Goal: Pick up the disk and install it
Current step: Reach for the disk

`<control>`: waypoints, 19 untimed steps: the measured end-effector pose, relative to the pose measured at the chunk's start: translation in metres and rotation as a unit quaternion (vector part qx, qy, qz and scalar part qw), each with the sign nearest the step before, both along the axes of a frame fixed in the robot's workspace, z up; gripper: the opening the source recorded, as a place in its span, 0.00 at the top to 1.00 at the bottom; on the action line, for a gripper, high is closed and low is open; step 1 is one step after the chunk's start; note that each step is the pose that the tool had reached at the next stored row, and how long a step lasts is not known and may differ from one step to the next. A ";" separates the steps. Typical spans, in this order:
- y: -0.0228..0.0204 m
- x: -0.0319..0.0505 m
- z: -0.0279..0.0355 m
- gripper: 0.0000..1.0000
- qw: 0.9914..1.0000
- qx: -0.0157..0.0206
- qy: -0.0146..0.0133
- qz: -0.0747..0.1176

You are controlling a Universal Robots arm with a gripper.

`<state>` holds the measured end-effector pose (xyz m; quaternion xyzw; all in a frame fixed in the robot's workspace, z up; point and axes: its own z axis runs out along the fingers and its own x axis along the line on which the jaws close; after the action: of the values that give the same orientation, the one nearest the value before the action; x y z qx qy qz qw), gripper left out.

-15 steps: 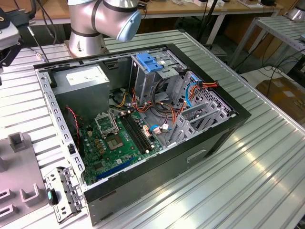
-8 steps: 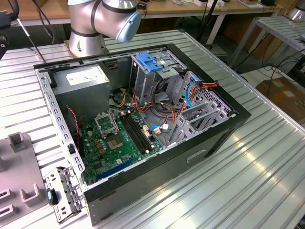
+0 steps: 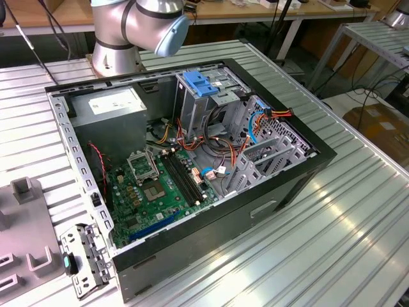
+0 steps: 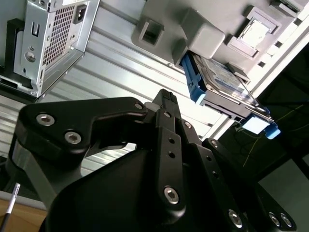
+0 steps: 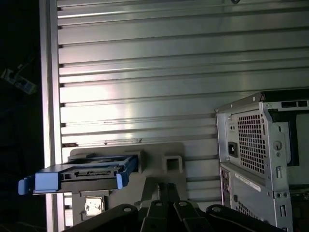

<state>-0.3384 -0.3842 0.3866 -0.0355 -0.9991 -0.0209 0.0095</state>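
Blue-framed, the disk [image 5: 77, 179] is seen in a grey holder [image 5: 154, 169], ungrasped; the end effector [image 5: 166, 187] is closed, empty. Pickup is judged pending; opening and alignment are needed.

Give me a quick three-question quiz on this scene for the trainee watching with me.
1. True or false: the disk already sits inside the computer case.
2. The carrier framing the disk is: A) red B) blue C) yellow.
3. Fill in: in the exterior view, the case lies open on its side, showing the green ____.

Key:
1. False. It rests on the grey fixture on the ribbed table, apart from the case.
2. B.
3. motherboard.
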 end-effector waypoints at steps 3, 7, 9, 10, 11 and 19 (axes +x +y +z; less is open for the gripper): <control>0.0000 -0.0067 0.0000 0.89 1.000 0.000 0.000 0.000; 0.0005 -0.0222 0.0000 0.89 1.000 0.000 0.001 0.000; 0.0009 -0.0293 0.0000 0.89 1.000 0.000 0.001 0.000; 0.0012 -0.0330 -0.0001 0.89 1.000 0.000 0.002 0.000; 0.0018 -0.0373 -0.0002 0.89 1.000 0.000 0.002 0.000; 0.0103 -0.0915 -0.0008 0.89 1.000 0.000 0.010 0.000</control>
<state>-0.4299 -0.3739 0.3858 -0.0357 -0.9990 -0.0205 0.0195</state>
